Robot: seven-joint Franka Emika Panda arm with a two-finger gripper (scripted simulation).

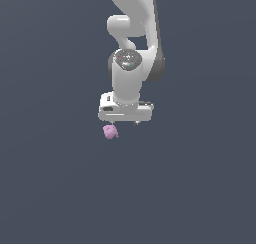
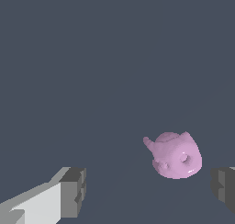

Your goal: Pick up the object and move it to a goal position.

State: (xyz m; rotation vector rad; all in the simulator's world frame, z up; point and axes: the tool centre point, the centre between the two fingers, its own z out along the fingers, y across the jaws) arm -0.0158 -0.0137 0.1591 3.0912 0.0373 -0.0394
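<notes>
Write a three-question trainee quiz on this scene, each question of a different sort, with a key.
1. True or false: the gripper is shut on the pink blob.
2. In the wrist view, the blob lies: A) midway between the fingertips; B) nearer one fingertip; C) outside both.
3. Fill in: in the exterior view the blob shows just below the gripper's ____ end.

Key: 1 false; 2 B; 3 left.

The blob (image 1: 110, 132) lies on the worktop (image 1: 200, 188) near its middle, just below the gripper (image 1: 125, 122), toward the exterior view's left of it. In the wrist view the blob (image 2: 175, 155) sits between the spread fingers (image 2: 73, 192), nearer one.
</notes>
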